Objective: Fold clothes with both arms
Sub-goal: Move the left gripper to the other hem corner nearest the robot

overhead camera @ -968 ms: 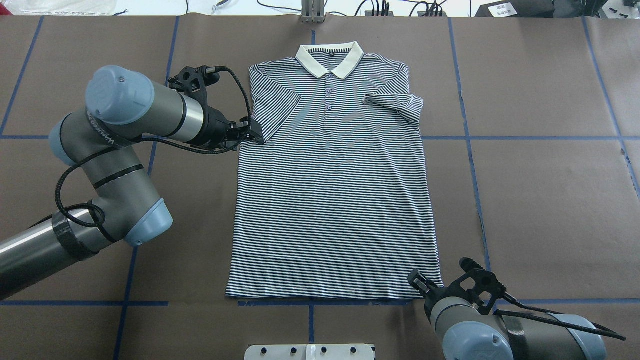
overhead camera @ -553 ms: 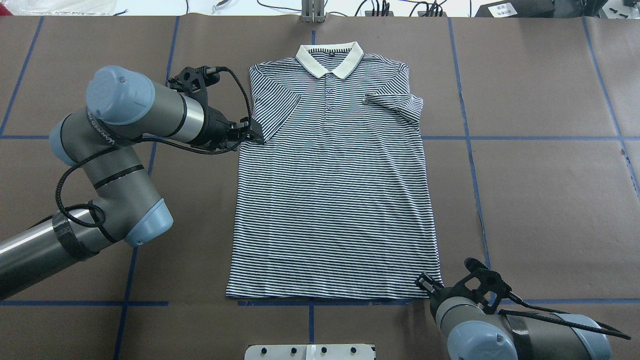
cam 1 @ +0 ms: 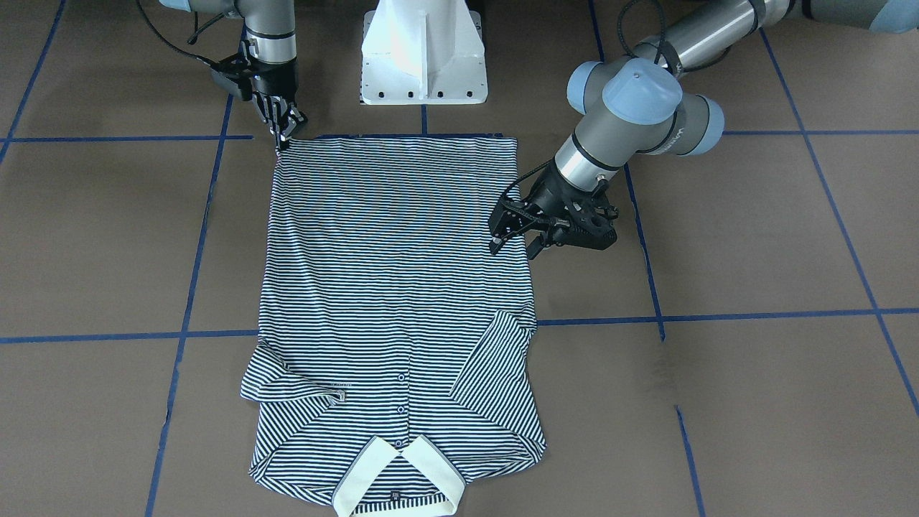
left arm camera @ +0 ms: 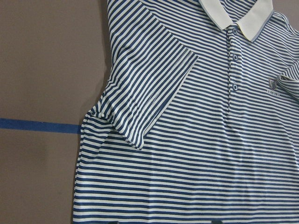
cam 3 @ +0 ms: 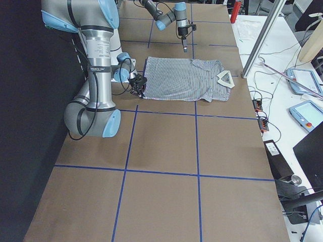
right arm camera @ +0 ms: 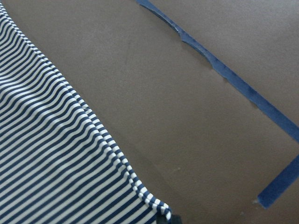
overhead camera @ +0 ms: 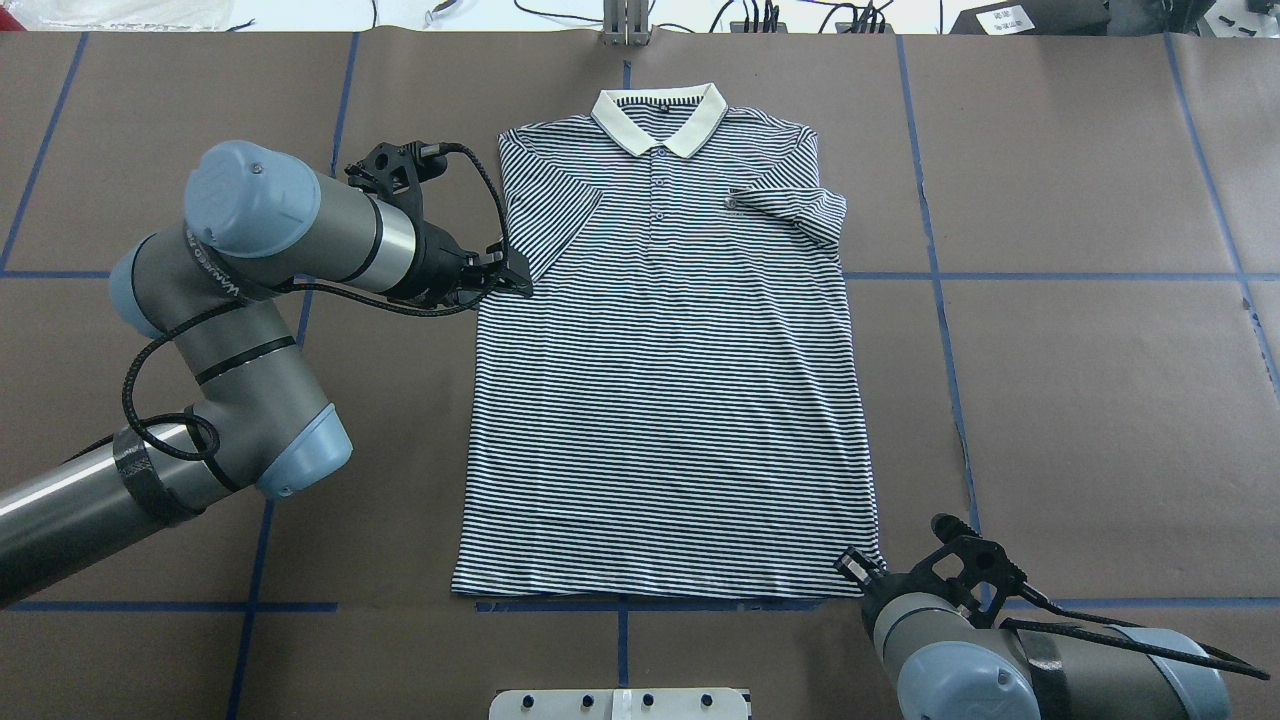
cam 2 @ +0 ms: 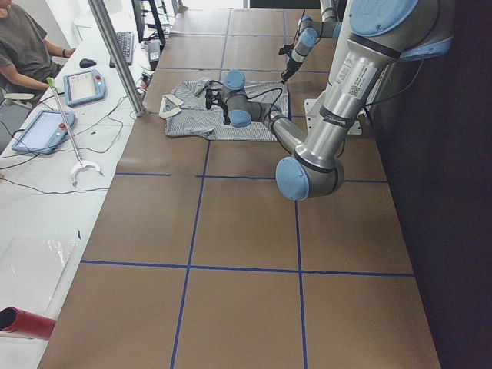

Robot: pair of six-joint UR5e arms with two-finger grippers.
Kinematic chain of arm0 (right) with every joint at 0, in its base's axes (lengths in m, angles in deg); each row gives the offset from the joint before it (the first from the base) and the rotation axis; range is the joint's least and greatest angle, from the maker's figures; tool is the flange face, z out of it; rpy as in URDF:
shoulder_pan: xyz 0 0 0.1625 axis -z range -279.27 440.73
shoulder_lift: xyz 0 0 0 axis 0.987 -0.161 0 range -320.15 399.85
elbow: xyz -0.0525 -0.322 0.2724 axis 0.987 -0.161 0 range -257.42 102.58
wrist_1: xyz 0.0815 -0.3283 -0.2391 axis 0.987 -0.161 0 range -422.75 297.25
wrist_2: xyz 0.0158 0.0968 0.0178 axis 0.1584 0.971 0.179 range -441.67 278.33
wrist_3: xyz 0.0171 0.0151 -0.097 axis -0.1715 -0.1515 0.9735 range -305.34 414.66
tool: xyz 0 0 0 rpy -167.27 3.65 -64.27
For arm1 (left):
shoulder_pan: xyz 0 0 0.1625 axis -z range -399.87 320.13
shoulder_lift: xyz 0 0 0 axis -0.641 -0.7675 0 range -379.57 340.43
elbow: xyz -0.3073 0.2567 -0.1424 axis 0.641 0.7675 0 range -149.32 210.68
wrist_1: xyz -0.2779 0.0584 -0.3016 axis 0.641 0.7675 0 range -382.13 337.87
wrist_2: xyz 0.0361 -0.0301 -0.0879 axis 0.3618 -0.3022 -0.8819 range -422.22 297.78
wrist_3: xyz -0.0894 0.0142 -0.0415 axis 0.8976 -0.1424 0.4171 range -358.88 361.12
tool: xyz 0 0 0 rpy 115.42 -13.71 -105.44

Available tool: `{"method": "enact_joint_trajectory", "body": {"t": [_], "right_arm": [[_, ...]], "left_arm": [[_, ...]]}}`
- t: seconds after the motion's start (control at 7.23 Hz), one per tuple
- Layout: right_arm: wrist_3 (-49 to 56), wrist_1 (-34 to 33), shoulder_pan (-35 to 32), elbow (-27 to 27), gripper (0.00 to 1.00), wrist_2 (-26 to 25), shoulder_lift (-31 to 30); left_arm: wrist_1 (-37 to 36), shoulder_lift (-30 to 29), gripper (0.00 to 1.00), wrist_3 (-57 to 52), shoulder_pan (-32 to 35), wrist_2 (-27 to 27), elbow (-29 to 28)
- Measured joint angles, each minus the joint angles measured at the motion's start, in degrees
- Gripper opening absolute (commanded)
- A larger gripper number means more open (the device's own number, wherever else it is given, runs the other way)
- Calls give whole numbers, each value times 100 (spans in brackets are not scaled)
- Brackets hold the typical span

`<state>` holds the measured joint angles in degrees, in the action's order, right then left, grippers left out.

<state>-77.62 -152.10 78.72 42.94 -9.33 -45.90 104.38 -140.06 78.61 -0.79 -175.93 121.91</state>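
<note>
Table [overhead camera: 1050, 400]: brown covering, blue tape grid. White pedestal base [cam 1: 423, 50] taken as the reference.

Polo shirt [overhead camera: 660, 400]: flat, front up, straight out from the base. The hem is nearest the base and the collar farthest. Both sleeves are turned in over the body.

Left arm [overhead camera: 260, 210]: reaches out from the base to the shirt's side edge, roughly midway from base to collar.

Right arm [overhead camera: 960, 680]: stays close to the base, at the hem.

Left gripper [cam 1: 513, 248]: jaws parted, one finger over the stripes and one off the cloth, nothing held.

Right gripper [cam 1: 283, 133]: tips at the hem corner [right arm camera: 154, 203] nearest the base. The jaws are nearly shut, closing with the corner's cloth between them.

Risks, as judged:
- If the left jaws close too shallow, they catch only the top layer, or the tucked sleeve [left arm camera: 149, 93], and the fold skews.
- The right grip sits at the very tip of the corner, so the cloth could slip out on lifting.
- If the arms lift unevenly, the shirt would drag and the collar would be pulled off square to the base.
</note>
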Motion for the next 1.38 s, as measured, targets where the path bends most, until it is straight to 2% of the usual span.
{"method": "enact_joint_trajectory", "body": {"t": [0.28, 0.41, 0.55, 0.69, 0.97, 1.11, 1.38], "right_arm": [[0, -2, -17, 79, 0, 0, 20], [0, -3, -29, 203, 0, 2, 7], [0, -3, -32, 278, 0, 6, -5], [0, -3, -35, 309, 0, 14, -6], [0, -3, -36, 325, 0, 44, -6], [2, -3, -36, 319, 0, 49, -8], [4, -3, -31, 301, 0, 52, -11]], "left_arm": [[-18, -20, 73, 146, -17, 70, 54], [-71, 8, 77, 453, -127, 261, 221], [-339, 82, 85, 797, -472, 597, 547], [-896, 184, 85, 1105, -957, 1016, 1042], [-2034, 679, 79, 2066, -2171, 1990, 2107], [-2258, 1003, 78, 2468, -2622, 2283, 2328], [-2375, 1355, 72, 2857, -3096, 2453, 2438]]}}
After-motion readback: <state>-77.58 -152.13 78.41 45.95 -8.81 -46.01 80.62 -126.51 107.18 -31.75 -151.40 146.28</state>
